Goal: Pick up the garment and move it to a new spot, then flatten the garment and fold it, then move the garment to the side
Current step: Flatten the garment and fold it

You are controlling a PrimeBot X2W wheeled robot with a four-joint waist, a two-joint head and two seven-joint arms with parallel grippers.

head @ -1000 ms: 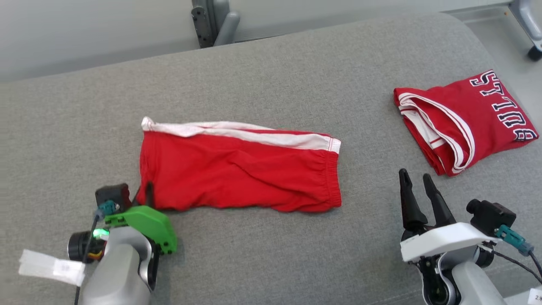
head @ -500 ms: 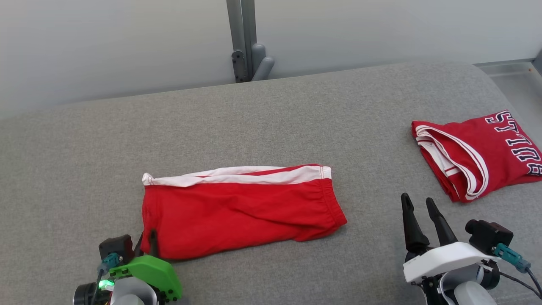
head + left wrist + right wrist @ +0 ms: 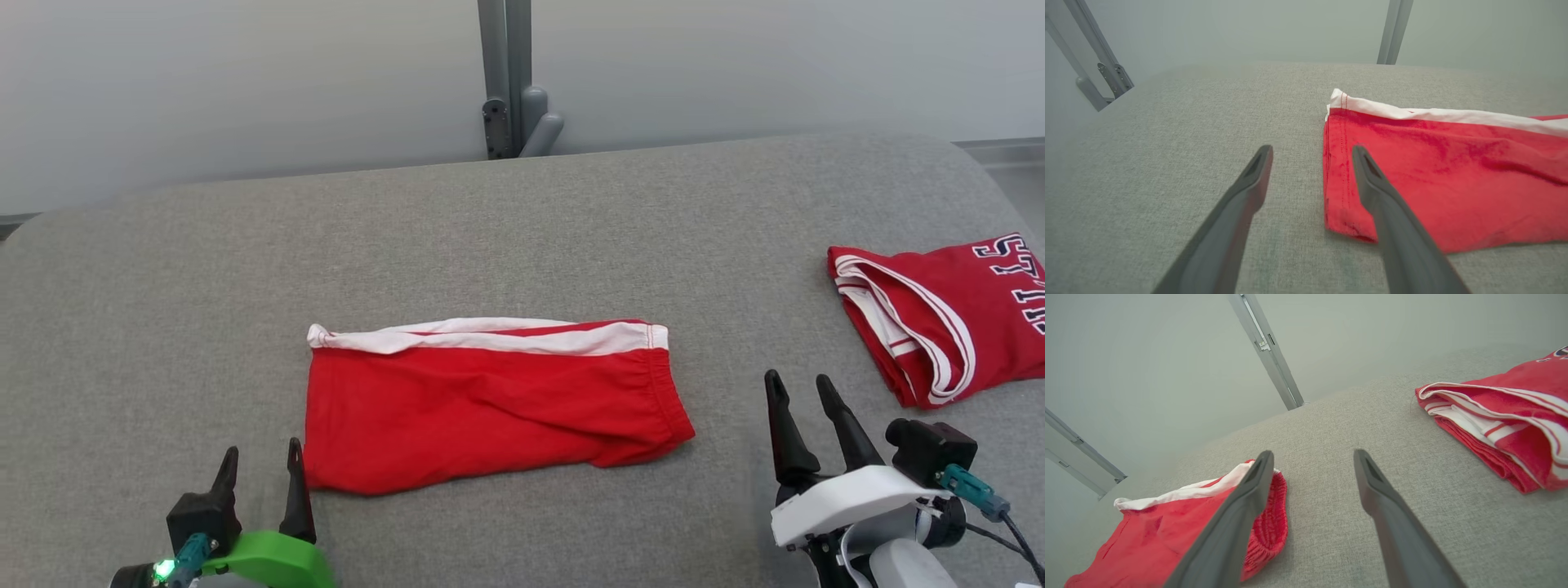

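The garment (image 3: 490, 404) is a pair of red shorts with a white side stripe, folded lengthwise and lying flat on the grey padded table (image 3: 522, 229). It appears again in the left wrist view (image 3: 1445, 171) and the right wrist view (image 3: 1167, 522). My left gripper (image 3: 261, 457) is open just off the garment's near left corner, nothing between its fingers; in its wrist view (image 3: 1310, 153) the right finger overlaps the cloth's edge. My right gripper (image 3: 796, 388) stands open and empty to the right of the waistband end (image 3: 1312, 455).
A second red folded garment with white trim and dark lettering (image 3: 947, 314) lies at the table's right edge (image 3: 1502, 420). A grey metal post (image 3: 506, 82) rises behind the table against a pale wall. Bare grey cloth spreads left of and behind the shorts.
My left gripper has opened, letting go of the shorts' near left corner, and drawn back toward me. The head camera has tilted up and shifted. The right gripper stays open.
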